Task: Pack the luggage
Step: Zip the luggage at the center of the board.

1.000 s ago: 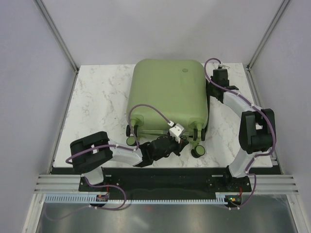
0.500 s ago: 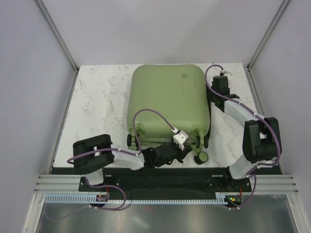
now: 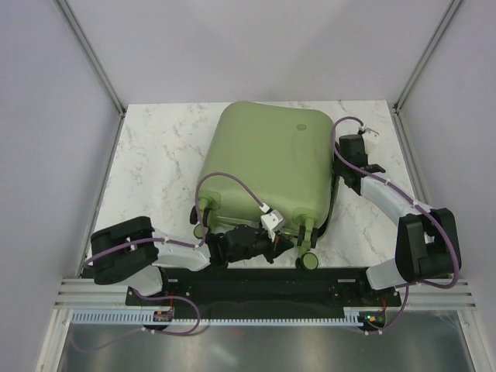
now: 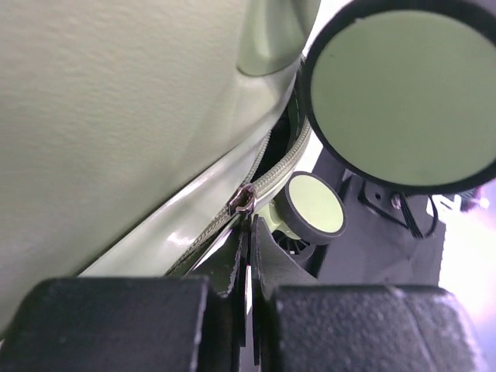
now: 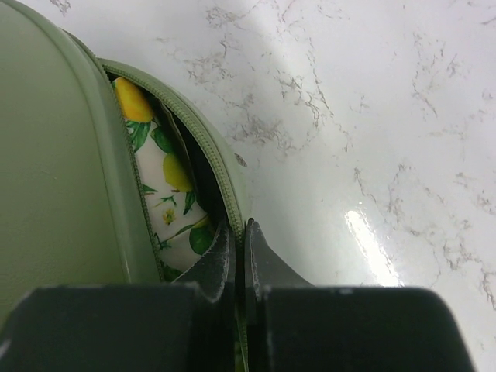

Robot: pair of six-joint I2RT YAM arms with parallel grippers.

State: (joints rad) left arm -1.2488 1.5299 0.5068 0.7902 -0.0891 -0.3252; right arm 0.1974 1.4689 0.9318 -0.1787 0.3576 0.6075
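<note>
1. Lying flat on the counter [image 3: 155, 155]: luggage [image 3: 267, 167], shell uppermost, caster end toward the arm bases, body skewed against the counter's edges.
2. Left pincer [image 4: 249, 232]: clenched at the caster end. Its tips meet just under the zip pull [image 4: 243, 203], which appears pinched between them.
3. Right pincer [image 5: 239, 232]: clenched on the zip edge of the lower shell, on the luggage's right side.
4. Seam at the right side: parted, with lemon-print fabric [image 5: 174, 201] showing in the gap.
5. Hazard, snagging: the fabric sits close against the zip teeth. A slider drawn past this stretch could bite the cloth and jam.
6. Hazard, slip: the pull is thin and held only at the fingertips. A tug off the line of the track would likely free it.
7. Hazard, drift: the counter looks smooth. Pulling along the zip may swivel the whole case, more so if the right-hand hold on the edge gives way.
8. Hazard, collision: a caster wheel [image 4: 403, 85] stands close above the zip line, and the left wrist could strike it while rounding the corner.
</note>
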